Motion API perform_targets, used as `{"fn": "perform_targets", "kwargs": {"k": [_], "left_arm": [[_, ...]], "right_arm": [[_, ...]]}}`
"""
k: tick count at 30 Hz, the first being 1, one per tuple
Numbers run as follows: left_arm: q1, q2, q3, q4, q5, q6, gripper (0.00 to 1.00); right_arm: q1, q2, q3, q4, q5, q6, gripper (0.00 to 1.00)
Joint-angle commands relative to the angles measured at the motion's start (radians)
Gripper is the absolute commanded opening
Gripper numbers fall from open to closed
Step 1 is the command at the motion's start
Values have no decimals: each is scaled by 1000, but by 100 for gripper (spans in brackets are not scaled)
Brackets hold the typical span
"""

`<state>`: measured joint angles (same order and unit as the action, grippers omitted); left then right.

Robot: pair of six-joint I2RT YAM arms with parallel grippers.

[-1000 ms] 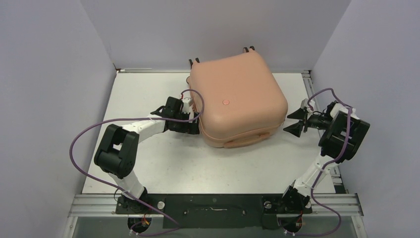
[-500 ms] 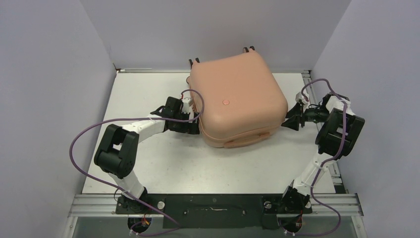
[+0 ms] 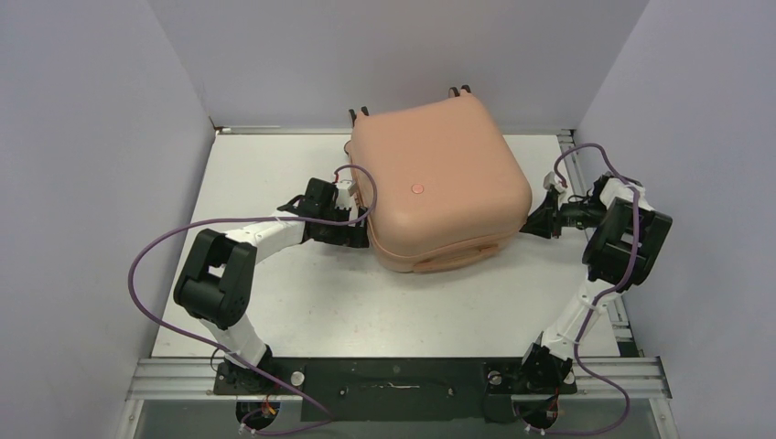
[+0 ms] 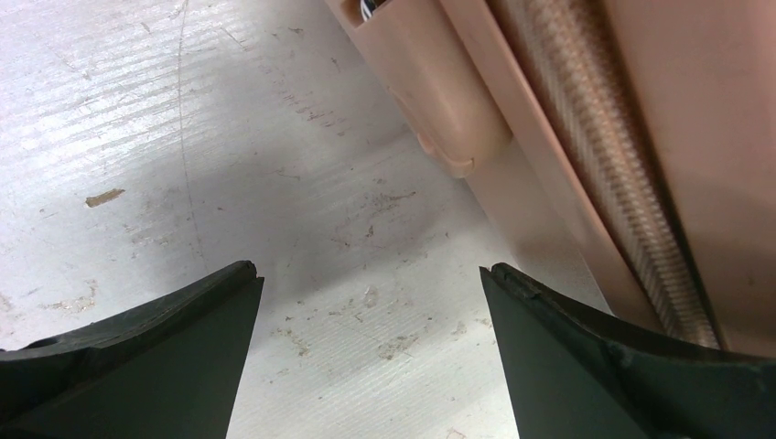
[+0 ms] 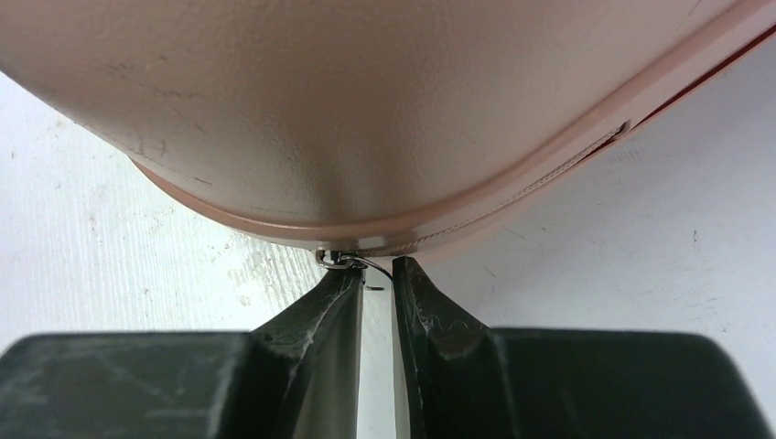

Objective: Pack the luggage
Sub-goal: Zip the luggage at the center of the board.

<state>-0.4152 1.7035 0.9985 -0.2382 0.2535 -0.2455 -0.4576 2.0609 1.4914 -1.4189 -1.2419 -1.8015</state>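
While the overhead view shows the suitcase (image 3: 439, 183) lying flat and closed toward the far side of the table (image 3: 265, 174), only the wrist cameras tell me what my hands are doing. The left gripper (image 4: 366, 274) sits low at the suitcase's left side, its jaws spread wide over the tabletop, with the zipper band (image 4: 604, 183) running just beyond one finger. The right gripper (image 5: 377, 273) is at the suitcase's right near corner, pinched almost together on a small metal zipper pull (image 5: 352, 260) at the seam, which is too small to see from overhead. Only from above do I see the red logo (image 3: 417, 188) on the lid and the wheels (image 3: 458, 91) at the suitcase's far edge.
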Motion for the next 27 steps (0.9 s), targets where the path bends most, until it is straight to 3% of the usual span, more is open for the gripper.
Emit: {"fn": "perform_targets", "kwargs": {"k": [1, 12, 19, 25, 27], "left_arm": [[2, -29, 2, 56, 46, 9, 96], [6, -26, 6, 54, 20, -6, 96], [5, -28, 4, 54, 19, -6, 96], [6, -28, 3, 54, 15, -5, 96], [6, -28, 2, 54, 15, -2, 96]], "right_arm": [[-12, -47, -23, 19, -83, -30, 5], [-75, -209, -175, 58, -61, -1, 5], [-87, -327, -306, 330, 4, 243, 5], [-87, -381, -349, 389, 8, 261, 6], [-90, -408, -360, 446, 11, 301, 13]]}}
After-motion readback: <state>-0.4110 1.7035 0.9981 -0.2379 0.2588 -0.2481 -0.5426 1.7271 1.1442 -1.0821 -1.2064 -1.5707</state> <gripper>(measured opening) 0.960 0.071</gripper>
